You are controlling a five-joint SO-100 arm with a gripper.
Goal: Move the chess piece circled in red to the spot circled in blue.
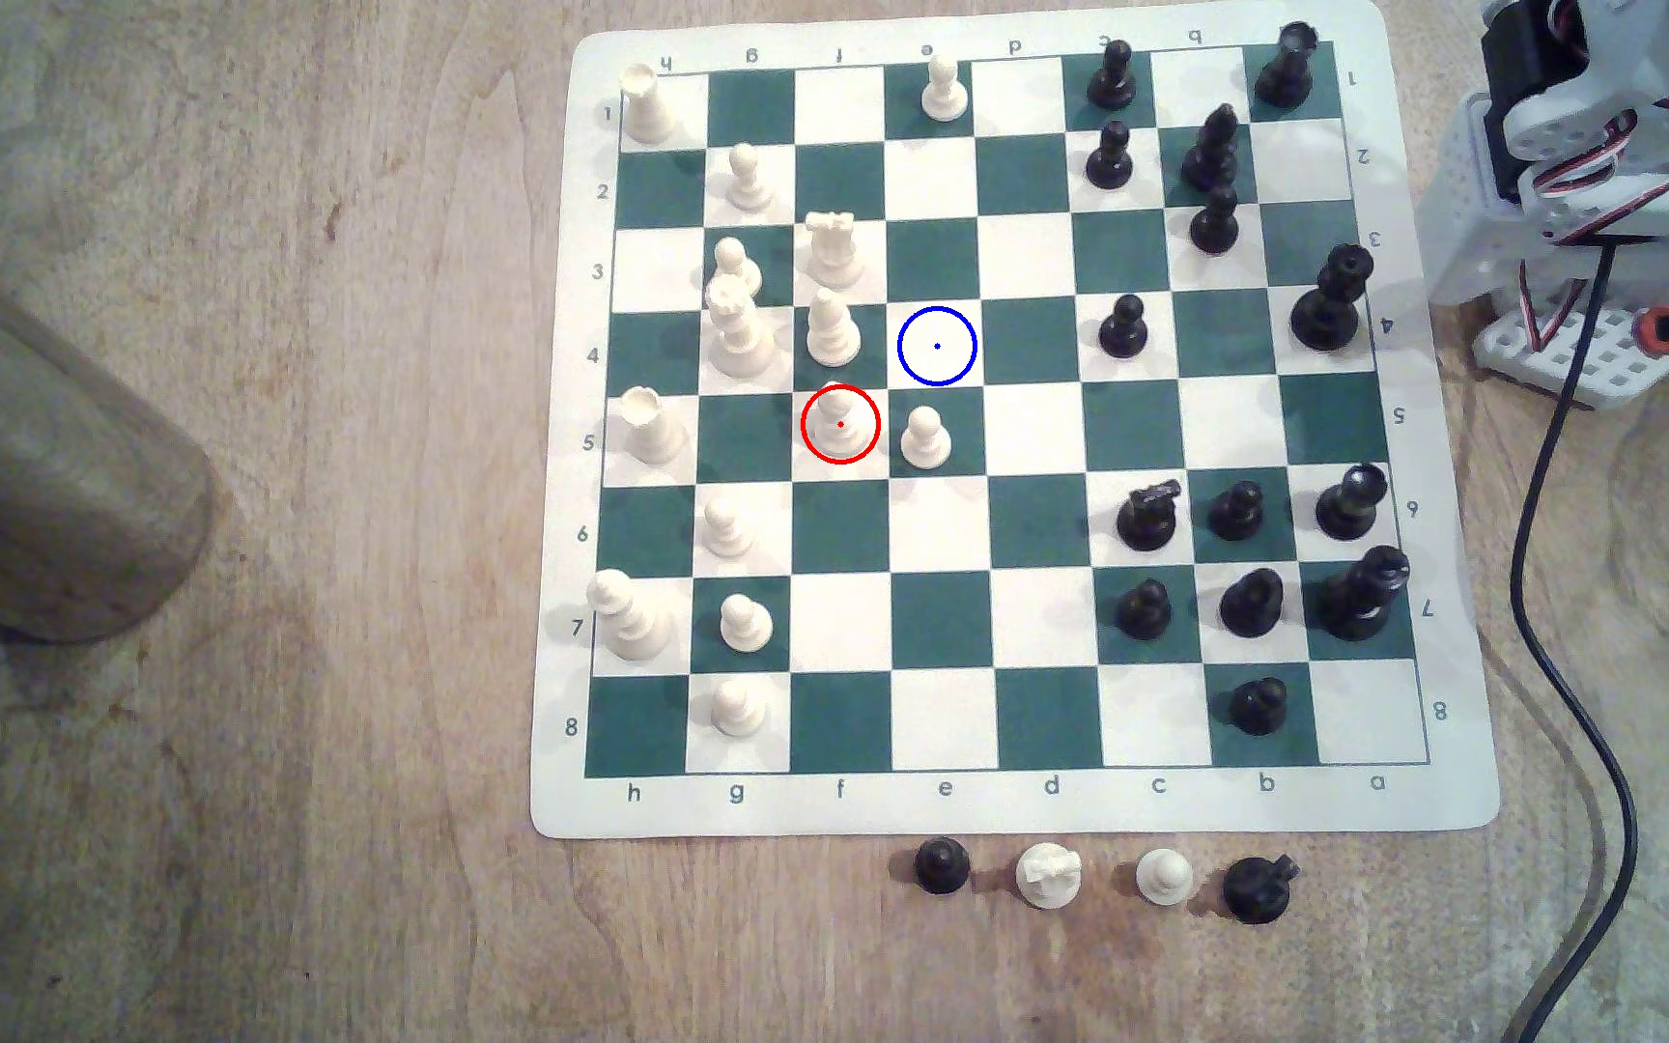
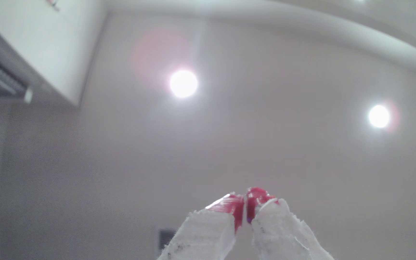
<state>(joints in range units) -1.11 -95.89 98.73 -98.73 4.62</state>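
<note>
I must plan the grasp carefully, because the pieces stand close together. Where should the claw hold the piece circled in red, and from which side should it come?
Grip the red-circled piece from above, at its slim upper body under the pointed top. The flared base is wider and a cream piece stands close behind it, a pawn beside it. The claw probably fits best closing diagonally, across the free corners.

The blue-ringed square is left bare, but the red-ringed bishop is boxed in pretty tight by a cream pawn and another cream piece.

White arm, red-tipped pincer, black cable.
</note>
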